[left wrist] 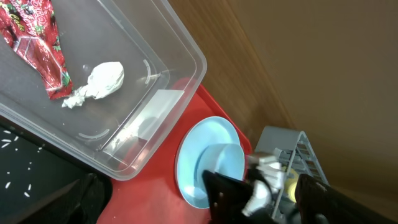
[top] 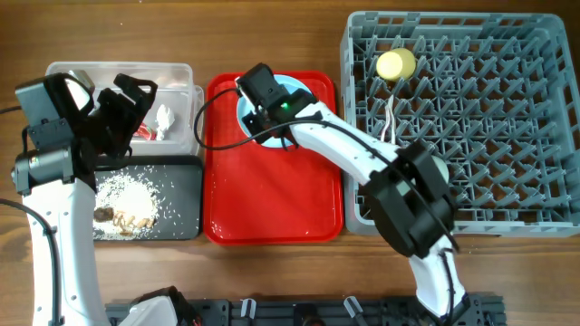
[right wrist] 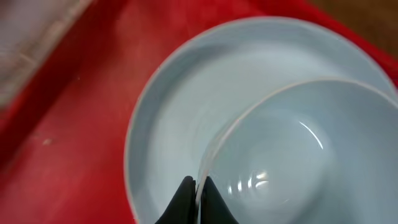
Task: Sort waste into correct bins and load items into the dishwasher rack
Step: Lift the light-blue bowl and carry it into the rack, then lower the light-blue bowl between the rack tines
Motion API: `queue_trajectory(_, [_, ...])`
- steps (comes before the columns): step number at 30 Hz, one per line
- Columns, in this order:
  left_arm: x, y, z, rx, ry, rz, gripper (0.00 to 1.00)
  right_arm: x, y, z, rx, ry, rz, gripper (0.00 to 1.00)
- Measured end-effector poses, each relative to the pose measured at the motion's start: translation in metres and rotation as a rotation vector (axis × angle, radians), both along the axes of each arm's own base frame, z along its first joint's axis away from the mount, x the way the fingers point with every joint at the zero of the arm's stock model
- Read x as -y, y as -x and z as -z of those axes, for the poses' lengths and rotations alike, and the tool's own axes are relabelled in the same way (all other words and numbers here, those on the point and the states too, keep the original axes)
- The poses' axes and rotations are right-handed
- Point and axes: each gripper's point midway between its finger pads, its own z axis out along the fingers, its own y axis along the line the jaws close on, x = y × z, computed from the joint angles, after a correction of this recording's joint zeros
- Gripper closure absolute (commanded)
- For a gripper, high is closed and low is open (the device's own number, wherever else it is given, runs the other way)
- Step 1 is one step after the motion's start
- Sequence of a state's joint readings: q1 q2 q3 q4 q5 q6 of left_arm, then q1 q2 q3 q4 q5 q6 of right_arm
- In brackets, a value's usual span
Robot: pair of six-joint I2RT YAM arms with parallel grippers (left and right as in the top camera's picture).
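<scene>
One blue bowl point(right wrist: 298, 162) over plate point(right wrist: 168, 112), rim pinched tight in right pincer point(right wrist: 198, 185); left pincer point(top: 127, 98) spread apart above tub point(top: 186, 77).

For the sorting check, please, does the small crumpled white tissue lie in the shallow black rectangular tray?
No, the tissue lies in the clear plastic rectangular tub.

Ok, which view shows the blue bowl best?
Right wrist: the blue bowl fills the lower right of the frame, rim pinched in the right gripper. Left wrist shows it partly behind that gripper; overhead, the gripper covers most of it.
</scene>
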State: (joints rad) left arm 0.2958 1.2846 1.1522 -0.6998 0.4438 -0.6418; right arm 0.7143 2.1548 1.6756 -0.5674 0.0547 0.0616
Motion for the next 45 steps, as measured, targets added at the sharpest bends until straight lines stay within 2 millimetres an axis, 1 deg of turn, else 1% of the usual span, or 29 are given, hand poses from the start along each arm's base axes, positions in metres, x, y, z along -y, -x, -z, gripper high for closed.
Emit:
queue_trajectory(1, [0.0, 0.0, 0.0, 0.0, 0.0, 0.0, 0.0, -0.002, 0.001, -0.01, 0.004, -0.025, 0.002, 0.96])
queue_trajectory(3, [0.0, 0.0, 0.0, 0.0, 0.0, 0.0, 0.0, -0.005, 0.003, -0.042, 0.024, -0.093, 0.008, 0.96])
queue_trajectory(6, [0.0, 0.0, 0.0, 0.0, 0.0, 0.0, 0.0, -0.008, 0.01, -0.112, 0.077, -0.239, 0.016, 0.96])
queue_trajectory(7, [0.0, 0.0, 0.0, 0.0, 0.0, 0.0, 0.0, -0.005, 0.014, -0.138, 0.092, -0.294, 0.018, 0.96])
queue_trajectory(8, [0.0, 0.0, 0.0, 0.0, 0.0, 0.0, 0.0, -0.001, 0.017, -0.157, 0.102, -0.335, 0.021, 0.96])
queue_trajectory(9, [0.0, 0.0, 0.0, 0.0, 0.0, 0.0, 0.0, 0.004, 0.019, -0.177, 0.114, -0.376, 0.026, 0.95])
queue_trajectory(10, [0.0, 0.0, 0.0, 0.0, 0.0, 0.0, 0.0, 0.013, 0.023, -0.2, 0.122, -0.425, 0.03, 0.96])
queue_trajectory(11, [0.0, 0.0, 0.0, 0.0, 0.0, 0.0, 0.0, 0.025, 0.025, -0.219, 0.131, -0.465, 0.041, 0.96])
queue_trajectory(12, [0.0, 0.0, 0.0, 0.0, 0.0, 0.0, 0.0, 0.038, 0.026, -0.233, 0.13, -0.498, 0.053, 0.96])
queue_trajectory(14, [0.0, 0.0, 0.0, 0.0, 0.0, 0.0, 0.0, 0.061, 0.025, -0.248, 0.117, -0.538, 0.083, 0.96])
queue_trajectory(15, [0.0, 0.0, 0.0, 0.0, 0.0, 0.0, 0.0, 0.076, 0.024, -0.252, 0.095, -0.558, 0.106, 0.96])
queue_trajectory(16, [0.0, 0.0, 0.0, 0.0, 0.0, 0.0, 0.0, 0.086, 0.023, -0.253, 0.071, -0.575, 0.122, 0.96])
queue_trajectory(19, [0.0, 0.0, 0.0, 0.0, 0.0, 0.0, 0.0, 0.127, 0.015, -0.247, -0.025, -0.631, 0.188, 0.96])
queue_trajectory(21, [0.0, 0.0, 0.0, 0.0, 0.0, 0.0, 0.0, 0.144, 0.013, -0.246, -0.074, -0.675, 0.208, 0.96])
queue_trajectory(22, [0.0, 0.0, 0.0, 0.0, 0.0, 0.0, 0.0, 0.161, 0.011, -0.249, -0.104, -0.726, 0.22, 0.96])
queue_trajectory(25, [0.0, 0.0, 0.0, 0.0, 0.0, 0.0, 0.0, 0.185, 0.009, -0.252, -0.146, -0.81, 0.228, 0.96])
queue_trajectory(28, [0.0, 0.0, 0.0, 0.0, 0.0, 0.0, 0.0, 0.205, 0.013, -0.248, -0.199, -0.893, 0.219, 0.96])
queue_trajectory(32, [0.0, 0.0, 0.0, 0.0, 0.0, 0.0, 0.0, 0.221, 0.02, -0.238, -0.253, -0.97, 0.208, 0.96])
queue_trajectory(39, [0.0, 0.0, 0.0, 0.0, 0.0, 0.0, 0.0, 0.248, 0.026, -0.205, -0.293, -1.022, 0.247, 0.96])
queue_trajectory(42, [0.0, 0.0, 0.0, 0.0, 0.0, 0.0, 0.0, 0.255, 0.026, -0.195, -0.293, -1.028, 0.262, 0.96])
queue_trajectory(45, [0.0, 0.0, 0.0, 0.0, 0.0, 0.0, 0.0, 0.257, 0.028, -0.187, -0.299, -1.034, 0.267, 0.96])
